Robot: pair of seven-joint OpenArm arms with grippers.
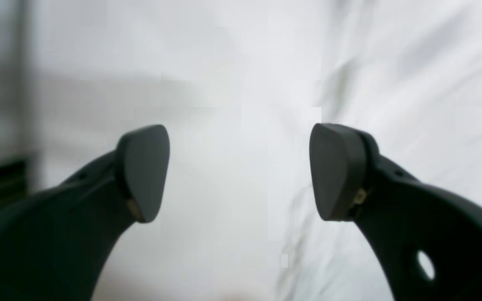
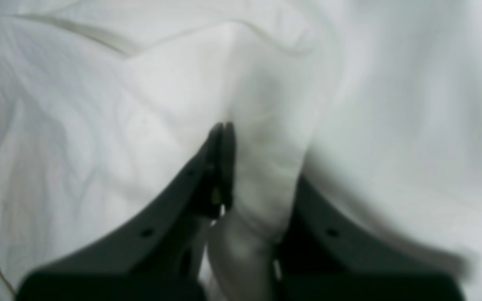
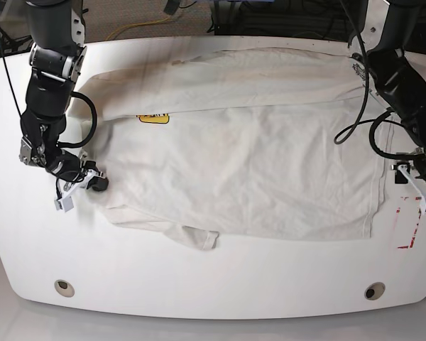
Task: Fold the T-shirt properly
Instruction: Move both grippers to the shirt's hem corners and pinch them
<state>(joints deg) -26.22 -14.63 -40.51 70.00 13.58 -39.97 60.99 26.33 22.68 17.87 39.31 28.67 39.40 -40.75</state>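
The off-white T-shirt (image 3: 255,163) lies spread across the white table, its far part folded over toward me. Its small yellow patch (image 3: 154,118) shows at the upper left, and a sleeve (image 3: 192,238) sticks out at the near edge. The cartoon print is hidden. My right gripper (image 3: 91,182) is at the shirt's left edge, shut on a fold of the cloth (image 2: 266,138); in the right wrist view the gripper (image 2: 224,129) has cloth draped over one finger. My left gripper (image 3: 417,186) is open and empty just off the shirt's right edge; in the left wrist view it (image 1: 241,173) hovers over blurred white cloth (image 1: 391,83).
The white table (image 3: 213,284) has two round holes near its front edge (image 3: 64,287) (image 3: 373,290). Red tape marks (image 3: 410,222) lie at the right, beside the shirt. Cables and dark equipment (image 3: 270,18) run along the far edge.
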